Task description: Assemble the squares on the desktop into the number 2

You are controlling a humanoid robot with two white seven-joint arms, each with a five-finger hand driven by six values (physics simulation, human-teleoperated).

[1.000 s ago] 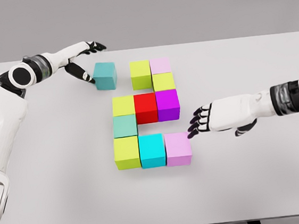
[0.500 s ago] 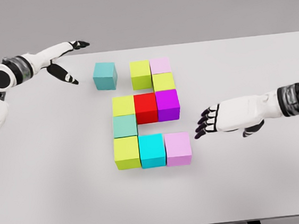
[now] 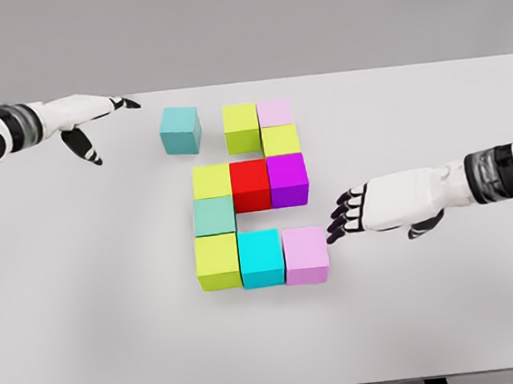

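Nowhere on the plain cubes does any writing show. On the white table [image 3: 453, 318], ten touch in a near-complete 2, from the lime cube [image 3: 241, 127] at top to the pink cube [image 3: 306, 254] at bottom right. A teal cube [image 3: 180, 129] sits apart, left of the top row. The left hand [image 3: 93, 117] hovers farther left, fingers spread, empty. The right hand [image 3: 368, 208] is splayed, fingertips just beside the pink cube.

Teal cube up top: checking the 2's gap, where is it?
Head view: teal cube sits upper left, apart from the yellow-green cube on its right.
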